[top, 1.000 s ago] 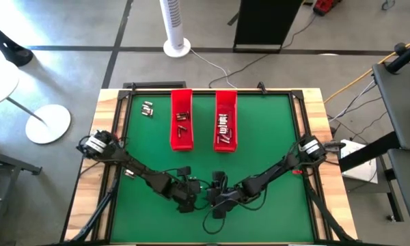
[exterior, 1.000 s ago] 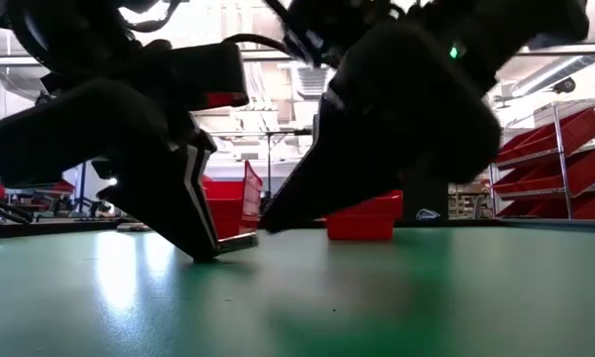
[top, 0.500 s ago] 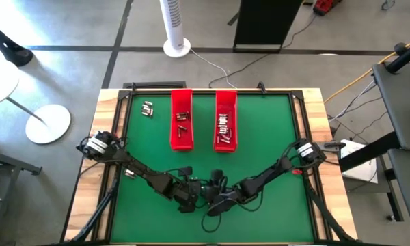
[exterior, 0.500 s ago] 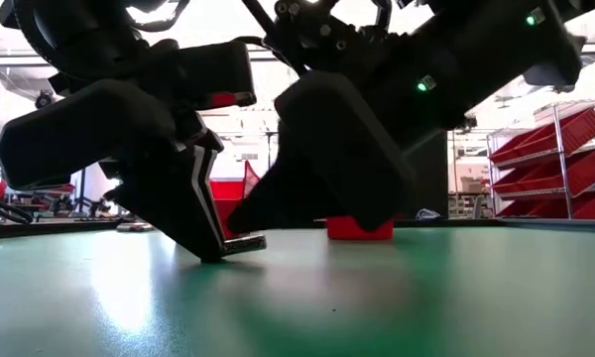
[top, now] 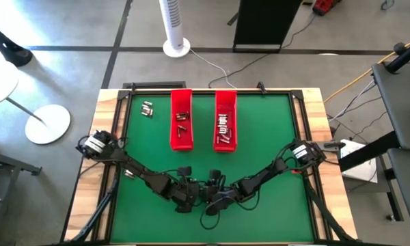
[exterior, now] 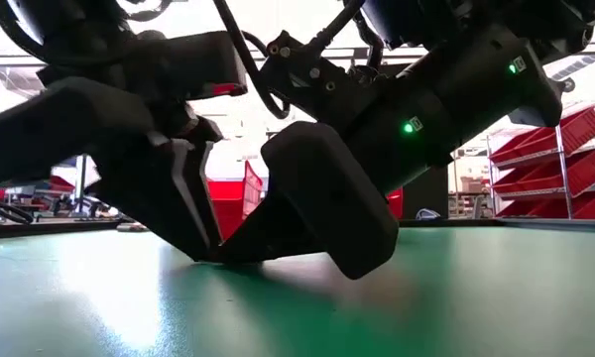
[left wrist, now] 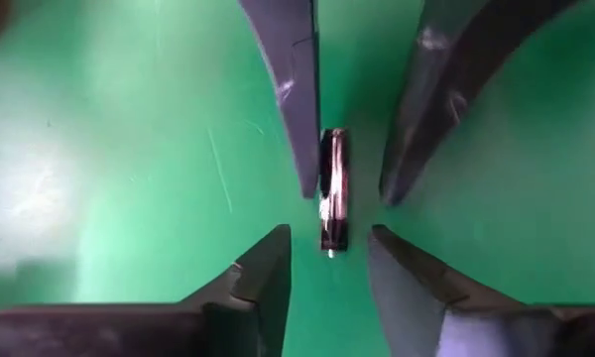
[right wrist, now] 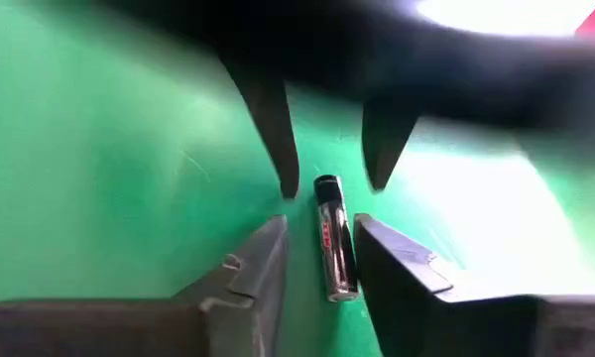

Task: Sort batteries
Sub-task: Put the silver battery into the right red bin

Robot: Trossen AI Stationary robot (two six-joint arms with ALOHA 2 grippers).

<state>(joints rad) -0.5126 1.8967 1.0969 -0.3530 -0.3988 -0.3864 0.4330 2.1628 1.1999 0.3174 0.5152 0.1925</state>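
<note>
Moved: right gripper (top: 212, 193) has slid in toward the left gripper (top: 193, 193) since a second ago; their tips now meet nose to nose over one battery (left wrist: 333, 188).
Left gripper: fingers (left wrist: 268, 273) apart, the battery's end lying loose on the felt between them, touching neither.
Battery: one here, flat on the table, lengthwise along both sets of fingers.
Right gripper: fingers (right wrist: 261, 268) apart but close, flanking the battery on both sides; I cannot tell if they pinch it.
Count: two arms, two red trays, left tray (top: 182, 120) with a few batteries, right tray (top: 225, 120) with a row of them; a small loose cluster (top: 147, 108) left of the trays.
Surface: green mat (top: 266, 137) in a wooden-edged table.
Room: white tower fan (top: 175, 27), red shelf bins (exterior: 560, 159) behind.
In the way: from table height the dark grippers hide the battery.
</note>
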